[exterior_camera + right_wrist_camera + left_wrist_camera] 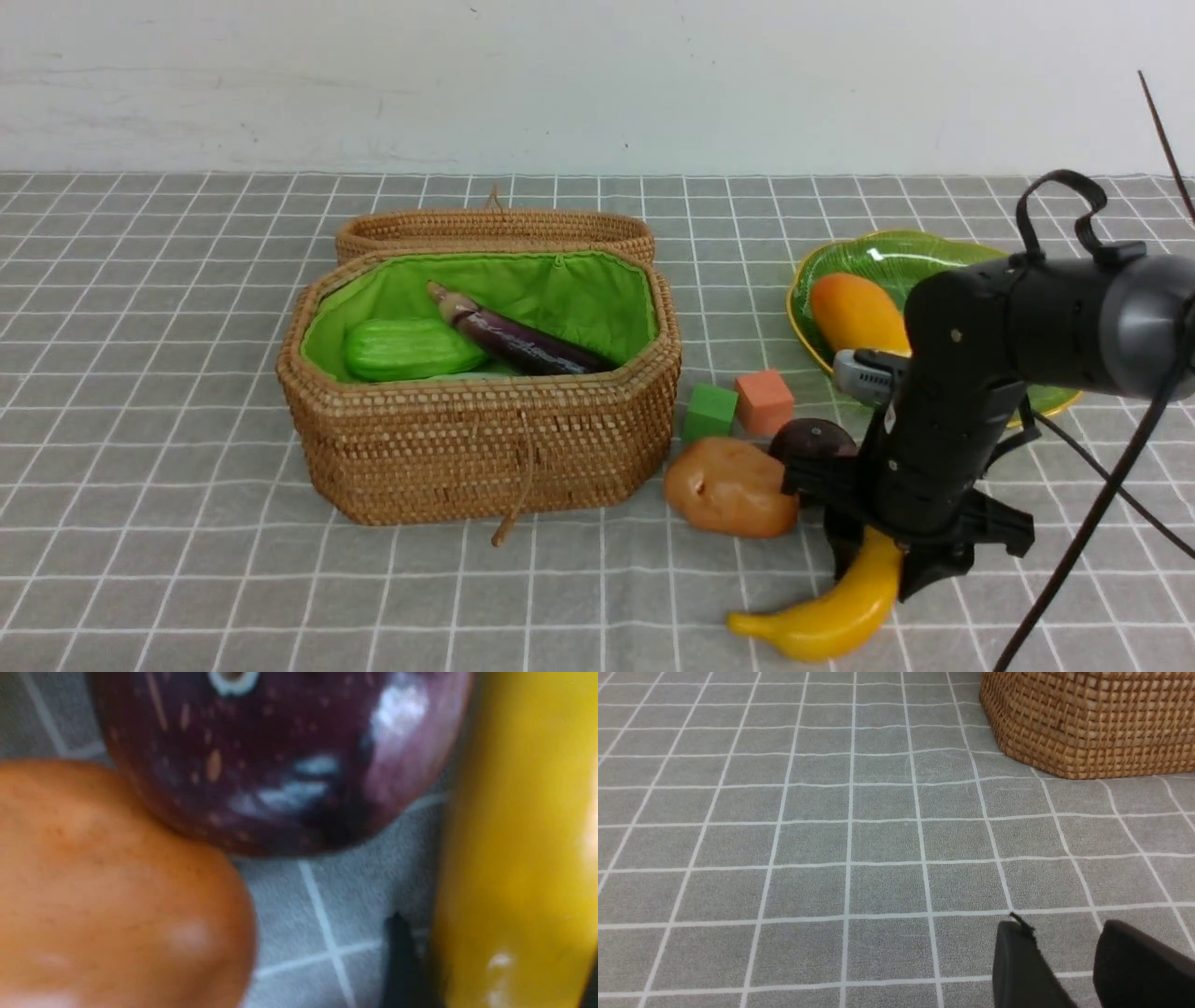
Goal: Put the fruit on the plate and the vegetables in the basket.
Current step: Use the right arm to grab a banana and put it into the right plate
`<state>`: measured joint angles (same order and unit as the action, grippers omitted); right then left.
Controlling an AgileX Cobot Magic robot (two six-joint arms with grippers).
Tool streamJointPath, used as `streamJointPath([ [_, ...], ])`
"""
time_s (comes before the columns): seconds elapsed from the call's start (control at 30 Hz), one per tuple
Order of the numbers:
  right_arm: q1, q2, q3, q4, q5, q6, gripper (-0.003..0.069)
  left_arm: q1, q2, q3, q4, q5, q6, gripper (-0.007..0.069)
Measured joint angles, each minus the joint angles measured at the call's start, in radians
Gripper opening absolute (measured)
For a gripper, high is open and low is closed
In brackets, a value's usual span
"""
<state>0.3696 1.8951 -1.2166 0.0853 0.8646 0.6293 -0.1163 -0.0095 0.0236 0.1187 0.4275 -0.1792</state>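
Grey white-checked tablecloth (187, 420) carries open woven basket (485, 448) with lid (495, 229) just behind it, green glass plate (896, 257) far right, green cube (709, 412) beside orange cube (765, 401), potato (730, 485) against maroon fruit (810, 439), banana (822, 625) nearest front edge.

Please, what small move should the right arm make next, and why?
Probably close the right tool on the banana. Its fingers straddle the banana's upper end, and this fruit lies on the cloth, not on the plate where the mango already sits.
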Motion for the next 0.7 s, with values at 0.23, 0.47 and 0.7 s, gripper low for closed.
streamJointPath([
  [0.23, -0.007, -0.070, 0.000, -0.060, 0.048, -0.026, 0.0308, 0.000, 0.000, 0.000, 0.000, 0.000, 0.000, 0.0238],
  [0.47, -0.070, -0.115, 0.000, -0.045, 0.132, -0.136, 0.0308, 0.000, 0.000, 0.000, 0.000, 0.000, 0.000, 0.0238],
  [0.7, -0.196, -0.145, -0.020, 0.045, 0.232, -0.316, 0.0308, 0.000, 0.000, 0.000, 0.000, 0.000, 0.000, 0.0238],
])
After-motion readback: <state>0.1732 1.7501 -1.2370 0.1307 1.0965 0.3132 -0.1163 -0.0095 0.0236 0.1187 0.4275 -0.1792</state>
